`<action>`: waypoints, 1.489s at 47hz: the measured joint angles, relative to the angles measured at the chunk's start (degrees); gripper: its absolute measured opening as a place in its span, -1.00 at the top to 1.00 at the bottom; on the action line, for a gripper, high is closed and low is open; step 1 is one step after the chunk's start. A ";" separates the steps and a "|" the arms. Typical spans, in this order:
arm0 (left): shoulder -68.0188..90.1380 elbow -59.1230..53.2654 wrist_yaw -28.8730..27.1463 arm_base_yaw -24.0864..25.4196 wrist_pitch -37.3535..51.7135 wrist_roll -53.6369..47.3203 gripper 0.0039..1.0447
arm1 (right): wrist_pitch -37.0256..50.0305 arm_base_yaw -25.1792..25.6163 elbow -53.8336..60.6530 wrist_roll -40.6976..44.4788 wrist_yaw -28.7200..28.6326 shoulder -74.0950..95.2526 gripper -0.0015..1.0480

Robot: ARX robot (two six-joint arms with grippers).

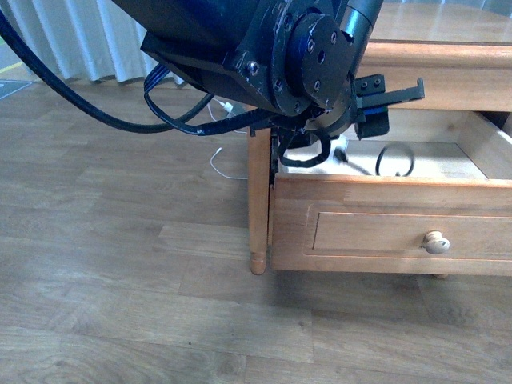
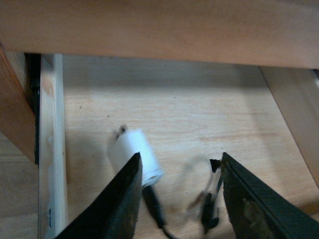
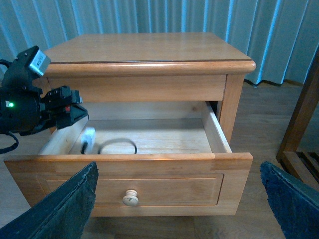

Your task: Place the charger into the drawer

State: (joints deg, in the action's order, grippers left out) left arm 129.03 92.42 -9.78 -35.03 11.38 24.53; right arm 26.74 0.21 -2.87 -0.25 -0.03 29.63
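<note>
Charger (image 2: pixel 133 152) lies on the floor of the open drawer (image 3: pixel 174 181), close to the side wall on the robot's left. Its cord loops off toward the middle.

Left hand (image 2: pixel 179 164) hangs right above it, released, fingers spread. One finger overlaps the plug's edge; contact cannot be told. The plug lies slanted to the drawer walls.

Right hand (image 3: pixel 178 199) is also released, out before the drawer front and farther off.

Plug: smooth white plastic. Cord: thin, black, limp. Drawer: honey varnished wood, pale interior, round knob (image 3: pixel 130 197).
</note>
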 joint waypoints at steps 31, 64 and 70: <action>-54.64 -39.80 -2.29 13.03 2.49 -11.39 -0.89 | 0.00 0.00 0.00 0.02 0.00 -0.02 -0.85; -109.18 -65.75 2.19 27.54 -24.04 -11.34 -0.89 | 0.00 0.00 0.00 0.02 0.00 -0.02 -0.85; -113.50 -70.40 9.14 33.53 -18.51 -18.60 -0.54 | 0.00 0.00 0.00 0.02 0.00 -0.02 -0.85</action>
State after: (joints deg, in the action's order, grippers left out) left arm 15.53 22.02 -0.64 -1.50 -7.14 5.93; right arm 26.74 0.21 -2.87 -0.23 -0.03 29.61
